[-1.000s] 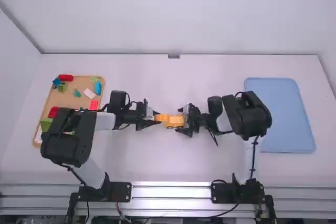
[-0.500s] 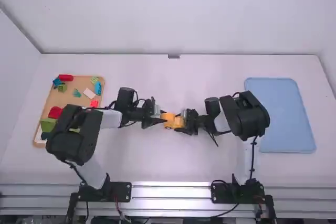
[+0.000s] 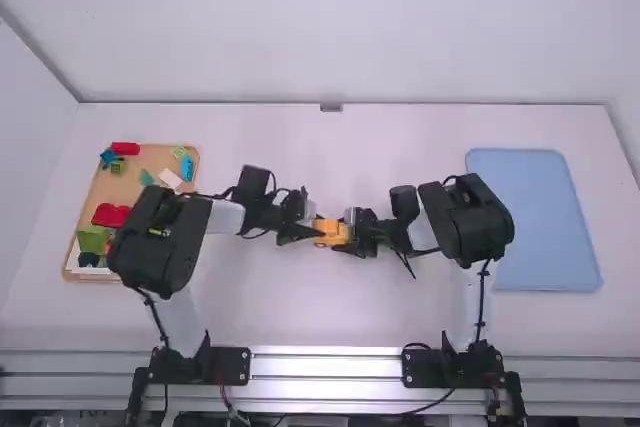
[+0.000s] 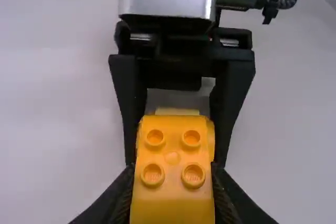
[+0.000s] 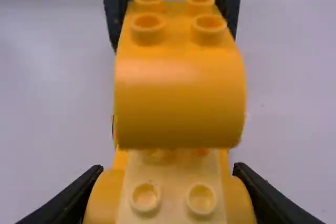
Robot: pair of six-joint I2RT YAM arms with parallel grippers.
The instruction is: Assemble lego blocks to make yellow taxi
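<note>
High view: the left end effector (image 3: 307,230) and right end effector (image 3: 352,234) face each other mid-desk (image 3: 330,317), yellow pieces (image 3: 331,231) between them.

Left wrist view: the left end effector grips a rounded yellow block (image 4: 172,153).

Right wrist view: the right end effector clasps the yellow base (image 5: 172,203), partly under that block.
</note>
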